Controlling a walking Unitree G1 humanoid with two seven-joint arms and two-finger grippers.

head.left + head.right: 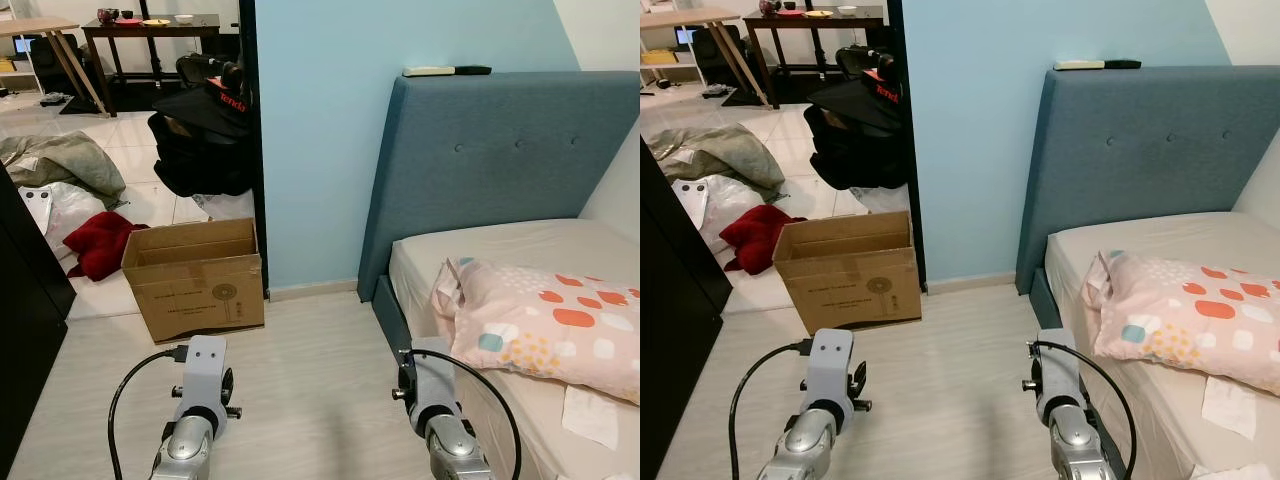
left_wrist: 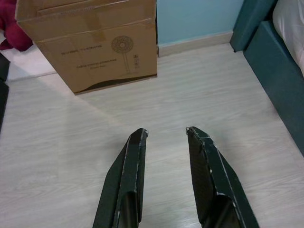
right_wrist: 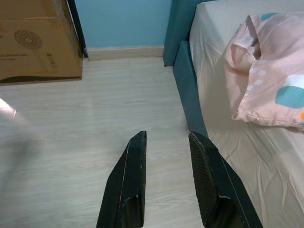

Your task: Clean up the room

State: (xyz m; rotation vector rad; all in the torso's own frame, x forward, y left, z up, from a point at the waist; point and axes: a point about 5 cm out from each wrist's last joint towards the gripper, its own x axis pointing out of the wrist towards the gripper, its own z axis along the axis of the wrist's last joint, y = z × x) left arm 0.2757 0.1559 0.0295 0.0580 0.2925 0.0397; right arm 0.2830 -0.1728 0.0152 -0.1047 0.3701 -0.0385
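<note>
From the head, an open box [image 1: 195,275] printed with a fan drawing stands on pale wood floor [image 1: 310,390] at the doorway, a black bag [image 1: 205,135] lettered "Tenda" behind it, a red cloth [image 1: 100,243] just left of it, and a bed [image 1: 500,270] with a dotted pillow [image 1: 545,325] well right. In the left wrist view, the left gripper [image 2: 166,137] hangs empty, fingers parted, over floor near the box, whose small print is unreadable. In the right wrist view, the right gripper [image 3: 166,140] is likewise parted and empty, between box and bed.

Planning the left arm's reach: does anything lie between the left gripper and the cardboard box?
Nothing visible does. Bare wood floor runs from the open left gripper to the cardboard box standing ahead by the doorway.
</note>
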